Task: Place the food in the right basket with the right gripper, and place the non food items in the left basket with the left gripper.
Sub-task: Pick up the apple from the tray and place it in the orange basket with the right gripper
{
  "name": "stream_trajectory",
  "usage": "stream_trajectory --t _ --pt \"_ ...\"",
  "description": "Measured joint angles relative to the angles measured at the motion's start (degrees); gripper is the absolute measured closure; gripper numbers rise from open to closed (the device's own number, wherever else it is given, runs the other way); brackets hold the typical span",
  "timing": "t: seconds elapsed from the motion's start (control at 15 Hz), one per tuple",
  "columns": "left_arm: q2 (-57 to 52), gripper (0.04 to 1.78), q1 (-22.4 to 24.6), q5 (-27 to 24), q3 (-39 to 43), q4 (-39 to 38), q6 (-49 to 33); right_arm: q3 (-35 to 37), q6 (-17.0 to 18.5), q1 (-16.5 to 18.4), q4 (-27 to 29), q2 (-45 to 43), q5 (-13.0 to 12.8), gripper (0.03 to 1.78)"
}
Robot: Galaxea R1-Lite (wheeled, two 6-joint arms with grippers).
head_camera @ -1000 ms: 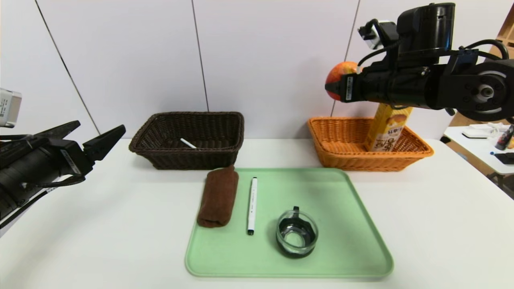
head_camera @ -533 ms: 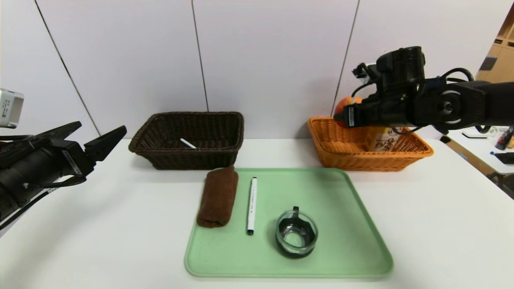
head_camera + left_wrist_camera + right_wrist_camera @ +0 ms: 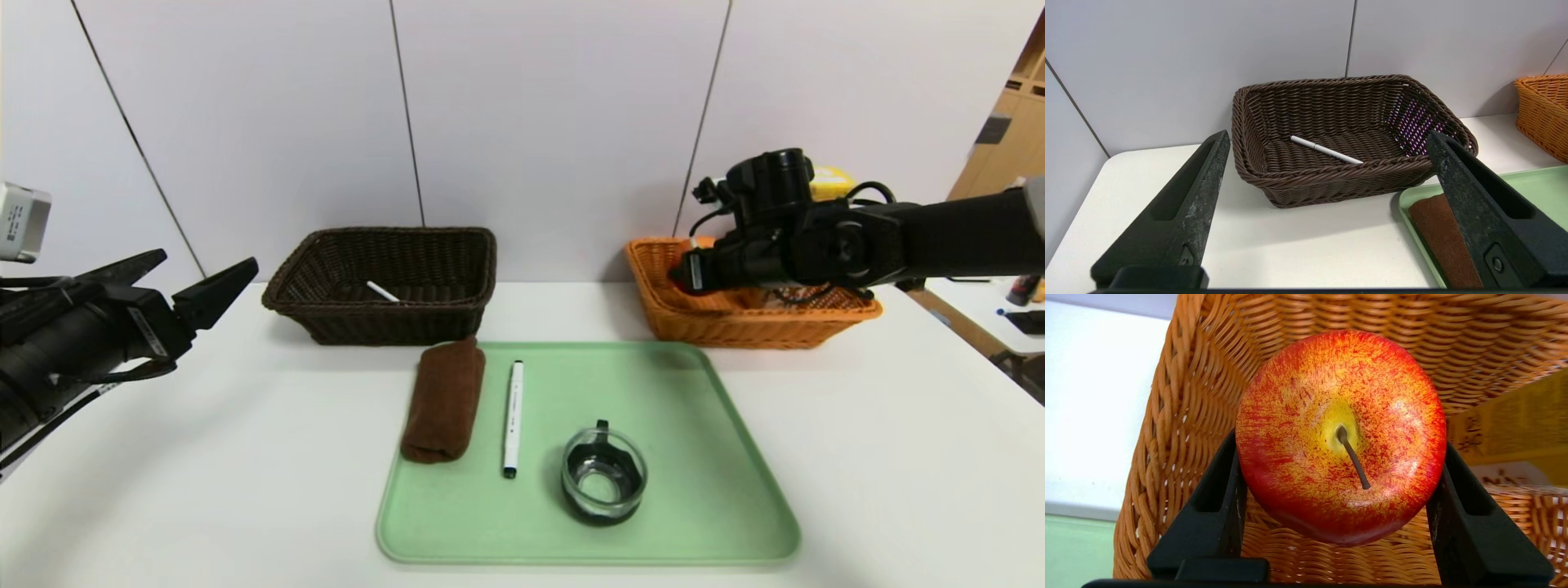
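As right gripper [image 3: 1339, 498] clamps apple [image 3: 1341, 433], inside orange basket [image 3: 1180, 416]

Tray [image 3: 735, 506] lies centre front, bearing cloth [image 3: 443, 400] left, pen [image 3: 512, 417] middle, cup [image 3: 603, 476] right. Left basket [image 3: 384, 286] behind holds another pen [image 3: 382, 291]; right basket [image 3: 735, 310] stands behind right.

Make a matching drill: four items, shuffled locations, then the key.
Items:
1. red-yellow apple
2. folded brown cloth
3. thin white pen
4. clear glass cup

Places:
A. lying in the dark brown wicker basket
B. on the green plastic tray, away from its edges
C. clamped in the right gripper, inside the orange wicker basket
D. over the tray's left edge

Pairs: 1-C, 2-D, 3-A, 4-B
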State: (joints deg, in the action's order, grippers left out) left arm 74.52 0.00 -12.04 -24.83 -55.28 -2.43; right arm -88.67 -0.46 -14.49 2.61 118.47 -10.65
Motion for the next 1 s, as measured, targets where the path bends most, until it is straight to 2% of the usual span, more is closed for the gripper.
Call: stream_trajectory --t 0.33,0.6,1.0 --pt "0.1 0.13 0.0 0.0 0.0 0.0 0.0 -0.7 -0.1 0.6 0.0 1.5 -0.1 0.62" --pt "0.1 0.13 0.0 0.0 0.1 0.0 -0.1 -0.7 -0.1 0.7 -0.2 2.5 -1.9 0.40" --pt "0.0 0.13 0.0 0.0 0.2 0.0 -0.1 -0.7 0.0 0.7 -0.7 2.1 -2.1 0.24"
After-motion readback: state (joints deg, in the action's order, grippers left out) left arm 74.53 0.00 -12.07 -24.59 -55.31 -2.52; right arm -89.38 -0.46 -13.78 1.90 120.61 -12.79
